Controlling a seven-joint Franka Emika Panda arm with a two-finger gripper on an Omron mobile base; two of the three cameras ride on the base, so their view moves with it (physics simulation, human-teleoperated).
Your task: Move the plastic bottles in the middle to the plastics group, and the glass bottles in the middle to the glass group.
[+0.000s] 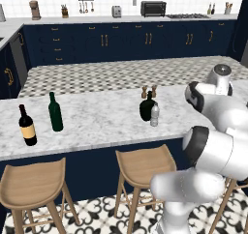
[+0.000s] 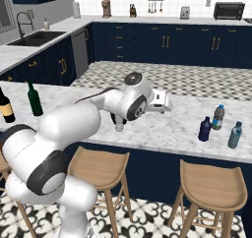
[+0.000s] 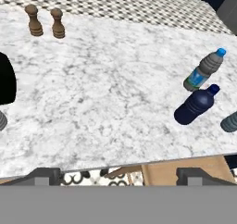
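Observation:
My gripper [image 3: 119, 176] is open, its fingertips [image 3: 44, 176] wide apart with nothing between them, above the counter's front edge. The navy plastic bottle [image 3: 195, 105] [image 2: 204, 129] stands ahead to the right, close to the blue-labelled bottle [image 3: 203, 71] [image 2: 218, 117] and the teal bottle [image 3: 230, 122] [image 2: 235, 135]. The squat dark glass bottle [image 1: 147, 108] [image 3: 5, 79] and the clear grey white-capped bottle [image 1: 154, 114] [image 3: 2, 120] stand together mid-counter, cut off by the hand view's left edge. The green wine bottle [image 1: 55, 113] and the tan-labelled black one [image 1: 28, 125] stand far left.
Two brown shakers [image 3: 34, 20] [image 3: 58, 23] stand behind the squat bottle. The marble island counter [image 1: 97, 122] has wooden stools [image 1: 140, 168] [image 2: 211, 185] under its front edge. My arm [image 2: 123, 102] partly hides the middle bottles in the right base view.

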